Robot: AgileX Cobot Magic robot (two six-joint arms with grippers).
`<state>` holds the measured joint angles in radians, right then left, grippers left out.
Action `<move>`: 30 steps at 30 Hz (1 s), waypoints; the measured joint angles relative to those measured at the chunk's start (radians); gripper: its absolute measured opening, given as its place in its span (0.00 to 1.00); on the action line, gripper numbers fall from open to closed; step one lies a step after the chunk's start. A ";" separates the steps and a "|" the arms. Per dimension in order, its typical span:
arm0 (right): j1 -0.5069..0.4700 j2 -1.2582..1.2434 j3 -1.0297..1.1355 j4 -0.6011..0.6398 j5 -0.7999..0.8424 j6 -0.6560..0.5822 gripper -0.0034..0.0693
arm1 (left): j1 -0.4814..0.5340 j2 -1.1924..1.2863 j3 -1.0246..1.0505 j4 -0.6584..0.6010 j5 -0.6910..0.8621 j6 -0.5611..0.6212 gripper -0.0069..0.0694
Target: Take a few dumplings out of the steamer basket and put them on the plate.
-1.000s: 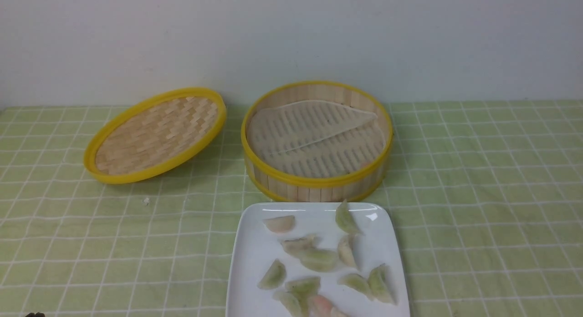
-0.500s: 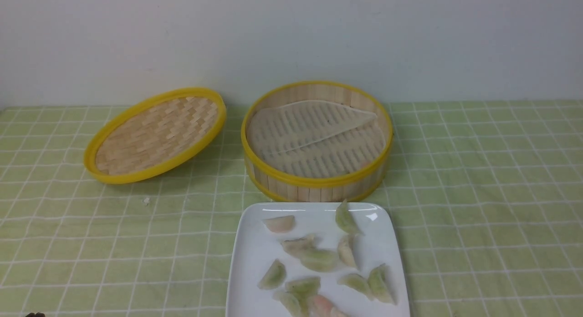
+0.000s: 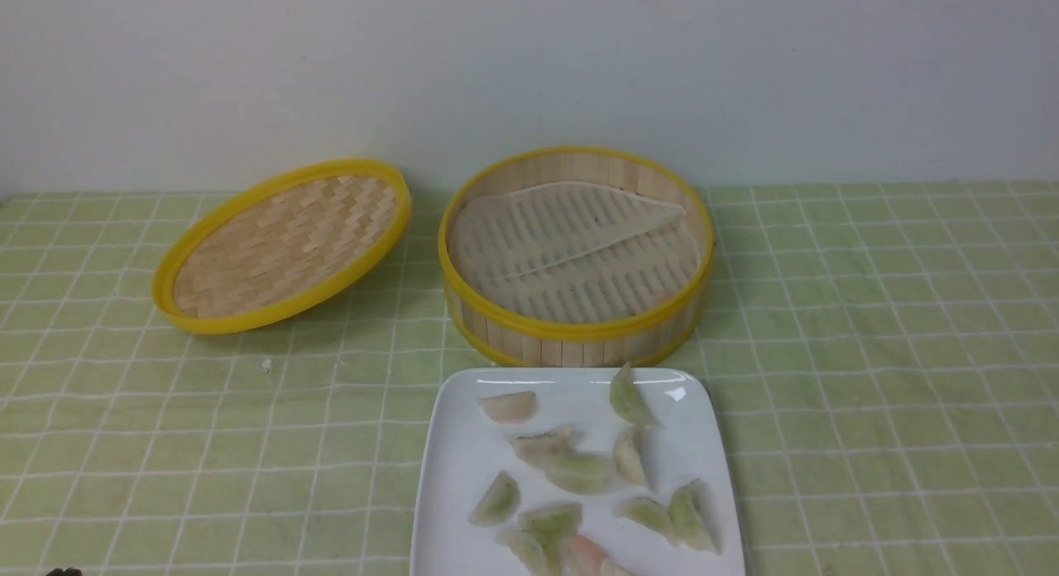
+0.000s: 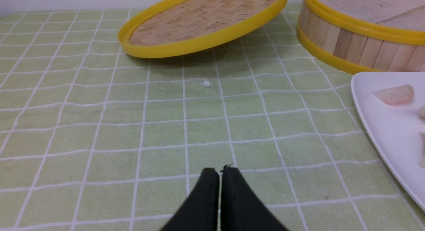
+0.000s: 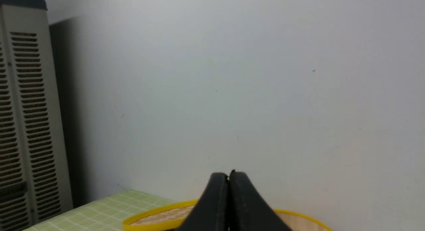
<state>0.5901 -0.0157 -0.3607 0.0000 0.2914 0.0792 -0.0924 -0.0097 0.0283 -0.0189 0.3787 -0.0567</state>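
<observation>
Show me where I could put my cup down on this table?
The cloth right of the basket and plate is bare. So is the patch left of the plate, in front of the lid, apart from one crumb. The plate is crowded with dumplings.

Matte blk tapered fingers

The dumplings lay on the plate, nearest the robot. Just behind it stood the steamer basket, with the lid tilted to the basket's left on the counter.

Front view high, facing wall; left wrist low over tablecloth; both share lid.
</observation>
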 joint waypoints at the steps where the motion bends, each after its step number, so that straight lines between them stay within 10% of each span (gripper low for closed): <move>1: 0.000 0.000 0.000 0.015 0.000 -0.022 0.03 | 0.000 0.000 0.000 0.000 0.000 0.000 0.08; 8: -0.041 0.000 0.005 0.024 0.074 -0.037 0.03 | 0.000 0.000 0.000 0.000 0.000 0.000 0.08; 18: -0.453 0.000 0.218 0.023 0.159 -0.029 0.03 | 0.000 0.000 0.000 0.000 0.000 0.000 0.08; 30: -0.542 0.000 0.380 0.023 0.103 -0.024 0.03 | 0.000 0.000 0.000 0.000 0.000 0.000 0.08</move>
<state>0.0482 -0.0157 0.0197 0.0234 0.3941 0.0550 -0.0924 -0.0097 0.0283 -0.0193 0.3791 -0.0567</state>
